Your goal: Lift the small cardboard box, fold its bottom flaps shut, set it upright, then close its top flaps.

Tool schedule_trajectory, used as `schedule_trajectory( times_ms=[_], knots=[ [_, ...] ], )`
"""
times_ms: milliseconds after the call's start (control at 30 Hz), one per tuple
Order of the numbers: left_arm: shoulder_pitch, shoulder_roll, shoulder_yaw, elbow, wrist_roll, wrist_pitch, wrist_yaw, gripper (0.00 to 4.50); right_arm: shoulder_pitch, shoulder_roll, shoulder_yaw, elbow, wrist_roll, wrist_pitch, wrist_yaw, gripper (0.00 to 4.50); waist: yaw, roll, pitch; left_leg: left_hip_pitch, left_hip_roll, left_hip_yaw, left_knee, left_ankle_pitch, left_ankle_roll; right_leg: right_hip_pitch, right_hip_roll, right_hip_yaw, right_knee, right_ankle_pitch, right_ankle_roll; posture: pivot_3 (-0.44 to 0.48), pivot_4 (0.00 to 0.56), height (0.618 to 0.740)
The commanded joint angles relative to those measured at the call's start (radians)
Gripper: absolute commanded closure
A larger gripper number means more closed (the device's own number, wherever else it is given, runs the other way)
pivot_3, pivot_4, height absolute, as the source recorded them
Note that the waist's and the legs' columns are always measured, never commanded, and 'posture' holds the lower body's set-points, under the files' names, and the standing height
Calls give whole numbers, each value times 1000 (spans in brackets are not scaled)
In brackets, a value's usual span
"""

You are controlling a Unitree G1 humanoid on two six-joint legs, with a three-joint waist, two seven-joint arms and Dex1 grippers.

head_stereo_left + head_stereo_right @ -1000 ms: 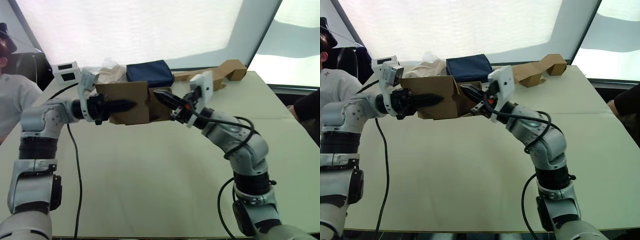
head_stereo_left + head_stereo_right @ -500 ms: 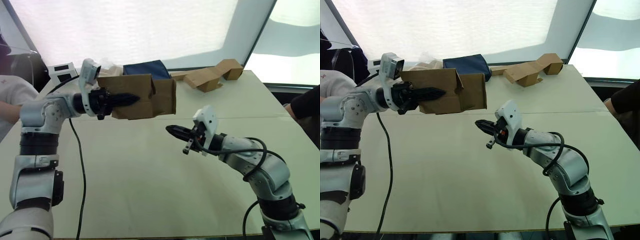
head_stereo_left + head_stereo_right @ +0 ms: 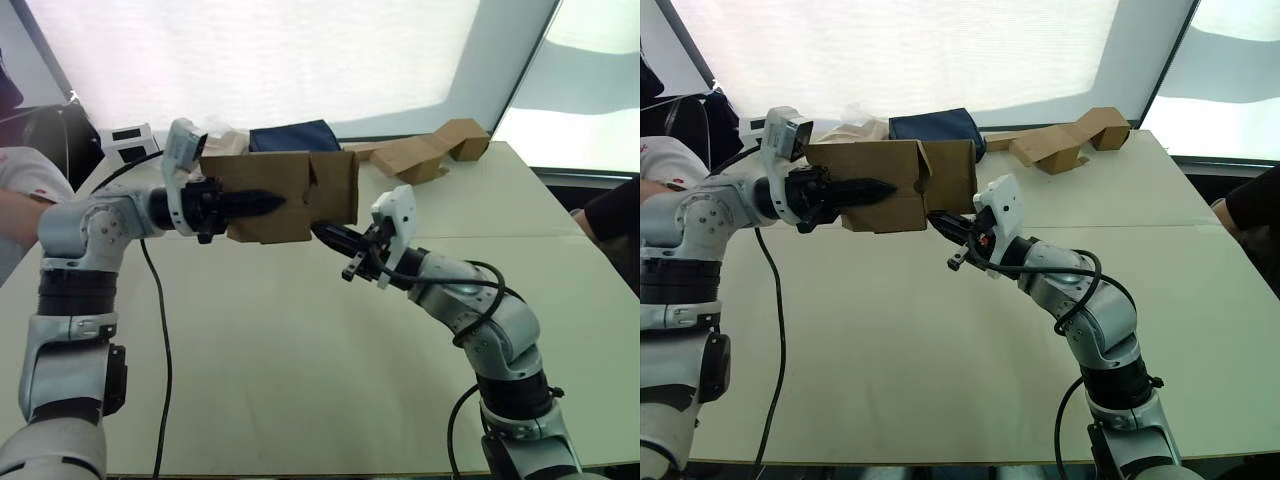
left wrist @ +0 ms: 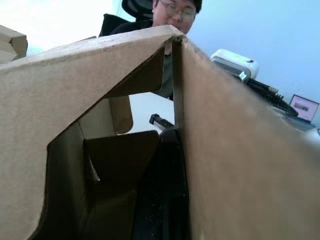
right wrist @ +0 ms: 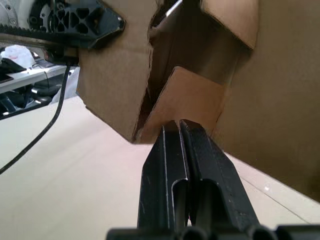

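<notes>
The left gripper clamped a wall of the small cardboard box, holding it in the air above the table. The right gripper, fingers pressed together and holding nothing, touched a bottom flap at the box's lower right corner. Best, I judged, to push that flap inward squarely with the closed tips. The cardboard was plain, matte brown, thin, with creased hinges
</notes>
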Motion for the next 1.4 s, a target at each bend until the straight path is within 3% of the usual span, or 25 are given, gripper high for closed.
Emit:
schedule_trajectory(
  times_ms=[33,333,467,567,667,800,967,1067,1400],
  knots=[
    [-7,9,21,-23,-21,-4,-4,4500,-21,13,-4,-15,11,-18,13,4461,0,0,0,0,0,0,0,0,0,0,0,0,0,0,0,0,150,740],
    [5,7,23,-34,-22,-7,6,4500,-54,8,-7,1,13,-25,51,4461,0,0,0,0,0,0,0,0,0,0,0,0,0,0,0,0,150,740],
    [6,17,35,-36,-29,-6,14,4500,-76,-78,-218,-42,262,99,88,4461,6,0,0,0,0,0,0,0,0,0,-1,0,0,0,0,0,150,740],
    [3,17,41,-38,-33,-10,21,4500,-119,-142,-360,26,427,175,65,4461,6,0,0,-1,-1,0,0,0,0,1,-3,0,-1,0,0,0,150,740],
    [9,21,55,-49,-43,-11,29,4500,-175,-162,-434,177,425,160,18,4461,0,0,0,0,-1,0,0,0,0,1,-6,-1,-1,0,0,0,150,740],
    [27,20,66,-64,-55,-12,40,4500,-200,-201,-255,378,116,-39,52,4461,-8,0,0,1,-1,1,-1,0,0,1,-6,0,0,0,0,0,150,740],
    [21,7,59,-59,-56,-25,42,4500,-268,-111,-165,521,14,-144,91,4461,-21,1,1,-1,-1,2,-1,0,0,-2,-3,1,0,0,0,0,150,740],
    [22,2,56,-62,-55,-27,45,4500,-276,-66,-160,503,35,-145,122,4461,-23,1,1,-2,-1,2,-1,0,0,-3,-3,1,1,0,0,0,150,740],
    [-2,2,30,-14,-35,-44,14,4500,-134,6,-240,184,353,91,86,4461,-17,1,1,-3,-2,0,0,0,-1,-2,-8,-1,1,0,0,0,150,740]
  ],
)
